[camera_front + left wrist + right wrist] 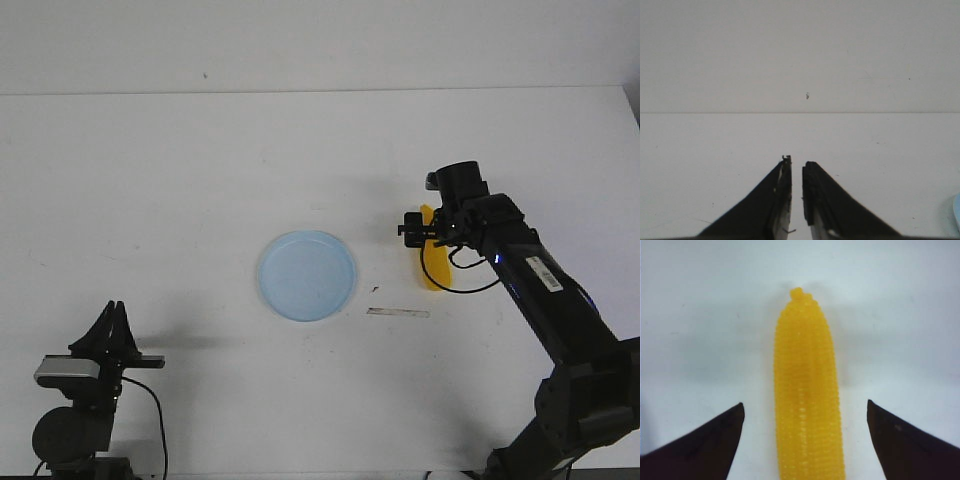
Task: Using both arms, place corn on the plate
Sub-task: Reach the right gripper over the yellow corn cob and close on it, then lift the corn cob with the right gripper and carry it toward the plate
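Note:
The yellow corn [433, 268] lies on the white table, right of the pale blue plate [306, 275], which holds nothing. My right gripper [432, 236] is directly over the corn and hides its far part. In the right wrist view the corn [806, 390] runs lengthwise between the two black fingers of the right gripper [805, 406], which is open wide with clear gaps on both sides. My left gripper [113, 312] is at the near left, far from corn and plate. In the left wrist view it [796, 165] is shut and empty; a sliver of the plate [957, 212] shows.
A thin pale strip [398, 313] lies on the table between the plate and the corn, nearer the front. A small dark speck [375, 289] sits beside the plate. The table's far edge [320, 91] meets a white wall.

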